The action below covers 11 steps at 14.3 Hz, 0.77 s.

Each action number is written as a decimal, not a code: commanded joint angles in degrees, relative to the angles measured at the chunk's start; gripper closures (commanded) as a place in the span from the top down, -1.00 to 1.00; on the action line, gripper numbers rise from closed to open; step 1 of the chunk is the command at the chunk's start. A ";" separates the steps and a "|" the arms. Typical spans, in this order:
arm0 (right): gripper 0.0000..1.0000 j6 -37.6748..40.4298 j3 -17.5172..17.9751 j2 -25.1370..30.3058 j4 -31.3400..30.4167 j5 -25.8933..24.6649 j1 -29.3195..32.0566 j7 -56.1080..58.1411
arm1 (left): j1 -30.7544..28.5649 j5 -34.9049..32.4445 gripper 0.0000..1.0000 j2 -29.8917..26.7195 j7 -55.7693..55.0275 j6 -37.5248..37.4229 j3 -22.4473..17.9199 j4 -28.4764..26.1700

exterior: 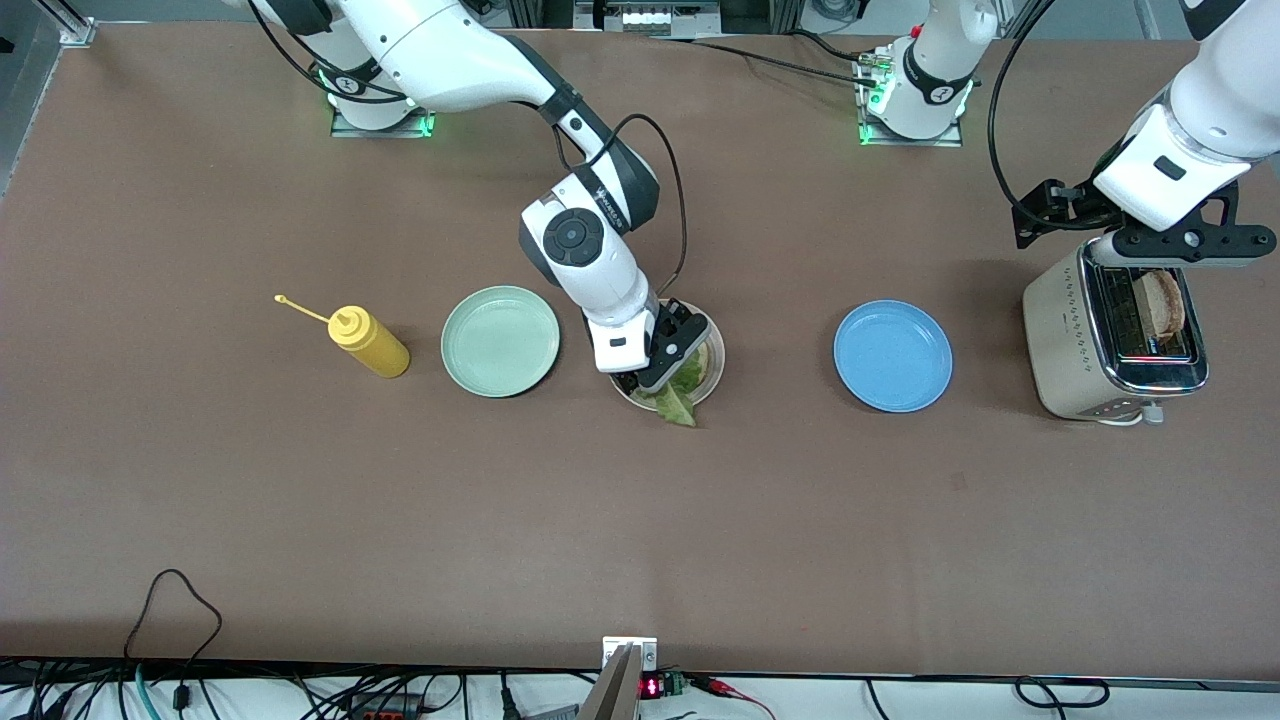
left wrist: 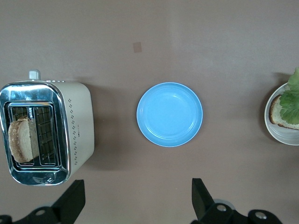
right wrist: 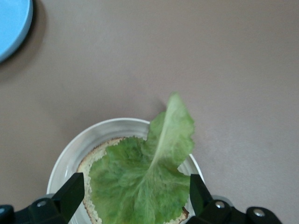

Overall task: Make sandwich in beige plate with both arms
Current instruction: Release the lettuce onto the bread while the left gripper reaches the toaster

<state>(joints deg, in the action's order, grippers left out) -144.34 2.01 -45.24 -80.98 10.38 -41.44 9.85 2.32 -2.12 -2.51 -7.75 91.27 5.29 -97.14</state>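
Note:
The beige plate point(exterior: 716, 352) lies mid-table and holds one toast slice point(right wrist: 90, 162) with a green lettuce leaf point(right wrist: 149, 179) on top. The leaf's tip hangs over the rim point(exterior: 682, 405). My right gripper point(exterior: 660, 372) is open and empty just above the leaf, one finger on each side point(right wrist: 135, 196). A second toast slice point(exterior: 1163, 300) stands in the toaster's slot point(left wrist: 21, 140). My left gripper point(exterior: 1172, 252) is open and empty high in the air, well above the toaster point(exterior: 1065, 340), as the left wrist view shows point(left wrist: 135, 200).
A blue plate point(exterior: 892, 356) lies between the beige plate and the toaster. A mint-green plate point(exterior: 500, 340) and a yellow squeeze bottle point(exterior: 368, 340) lie toward the right arm's end. The left wrist view also shows the toaster point(left wrist: 77, 121), the blue plate point(left wrist: 169, 114) and the beige plate point(left wrist: 275, 133).

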 commanded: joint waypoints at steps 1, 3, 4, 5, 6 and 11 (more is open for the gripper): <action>1.00 4.66 0.36 4.18 0.12 -0.18 2.23 -3.77 | -0.12 1.15 1.00 0.49 0.37 -1.00 -0.10 1.34; 1.00 9.84 0.36 7.61 0.12 -0.36 5.39 -5.89 | -0.21 1.24 1.00 0.58 0.28 -1.00 -0.10 1.26; 1.00 12.82 0.36 9.54 0.03 -0.53 7.49 -5.64 | -0.21 1.24 1.00 0.58 0.20 -1.09 -0.19 1.34; 1.00 15.72 0.36 11.12 0.03 -0.71 9.52 -5.55 | -0.21 1.24 1.00 0.58 0.02 -1.09 -0.19 1.26; 1.00 18.10 0.36 12.79 0.03 -0.80 11.36 -5.72 | -0.21 0.81 1.00 0.66 -0.07 -1.27 -0.19 1.26; 1.00 31.11 0.53 20.18 -0.14 -1.15 22.17 -5.28 | -3.88 0.80 1.00 2.95 0.63 -3.29 -0.89 1.34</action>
<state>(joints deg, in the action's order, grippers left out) -117.90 1.28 -28.32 -79.89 10.11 -23.66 5.28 1.10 -2.12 -1.07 -7.88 89.14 4.55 -97.18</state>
